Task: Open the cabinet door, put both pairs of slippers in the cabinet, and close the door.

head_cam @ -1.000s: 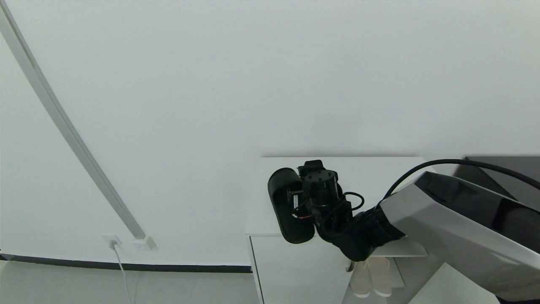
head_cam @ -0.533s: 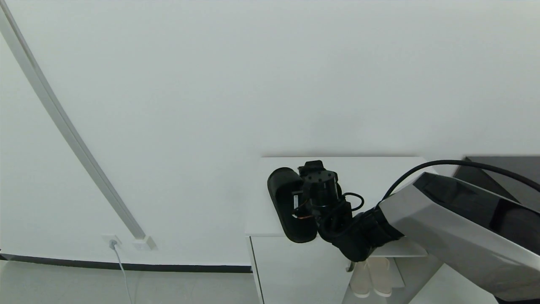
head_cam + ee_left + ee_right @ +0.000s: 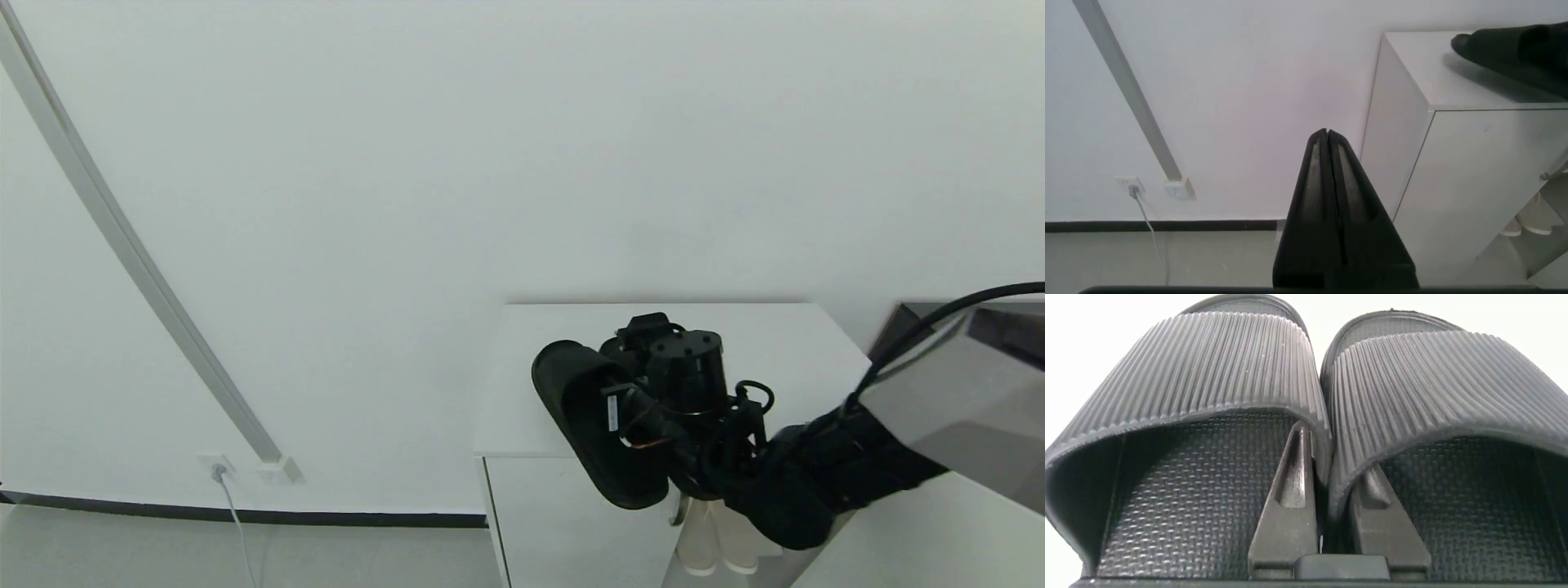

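By white cabinet (image 3: 522,392), right pincer (image 3: 1324,480) clamps black slippers (image 3: 600,433), toes apparently pointing away.

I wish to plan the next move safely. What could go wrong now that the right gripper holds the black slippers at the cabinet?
1. The right gripper pinches only the touching inner sides of the two black slippers, so one may slip out during the move.
2. White slippers already lie inside the cabinet; the black pair may bump them or the cabinet's front edge.
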